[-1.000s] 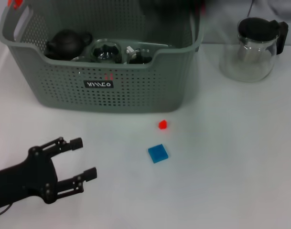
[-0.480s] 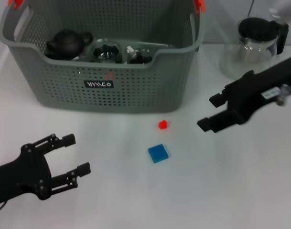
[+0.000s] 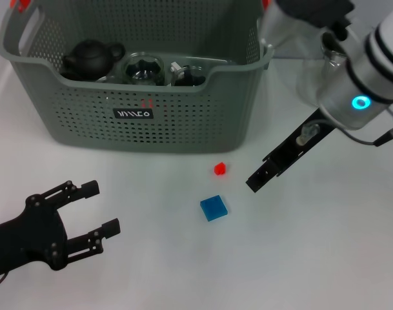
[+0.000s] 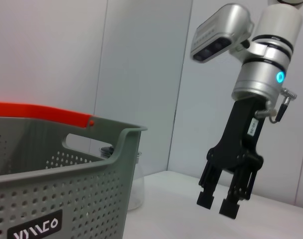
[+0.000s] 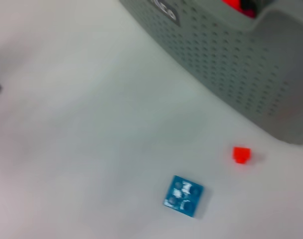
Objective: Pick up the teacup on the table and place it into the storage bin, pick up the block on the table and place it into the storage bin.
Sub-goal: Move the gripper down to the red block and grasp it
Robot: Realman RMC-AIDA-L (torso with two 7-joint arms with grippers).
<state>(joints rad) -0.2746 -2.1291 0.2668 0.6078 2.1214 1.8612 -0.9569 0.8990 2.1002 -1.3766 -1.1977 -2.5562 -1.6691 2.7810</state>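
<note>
The grey perforated storage bin (image 3: 138, 123) stands at the back left; it also shows in the left wrist view (image 4: 47, 199) and the right wrist view (image 5: 231, 64). Inside it are a black teapot (image 3: 90, 57) and glass cups (image 3: 143, 70). A flat blue block (image 3: 213, 208) and a small red block (image 3: 220, 169) lie on the table in front of the bin, also in the right wrist view as blue (image 5: 185, 196) and red (image 5: 241, 154). My right gripper (image 3: 257, 180) hangs open and empty just right of the blocks (image 4: 217, 203). My left gripper (image 3: 102, 206) is open and empty at the front left.
A glass pitcher (image 3: 310, 82) with a black lid stands at the back right, partly hidden behind my right arm; it shows behind the bin in the left wrist view (image 4: 135, 184). White table surface (image 3: 312, 258) lies around the blocks.
My right arm has swung in from the right and now points down beside the blocks. My left gripper has drawn back a little toward the front left and then stayed.
</note>
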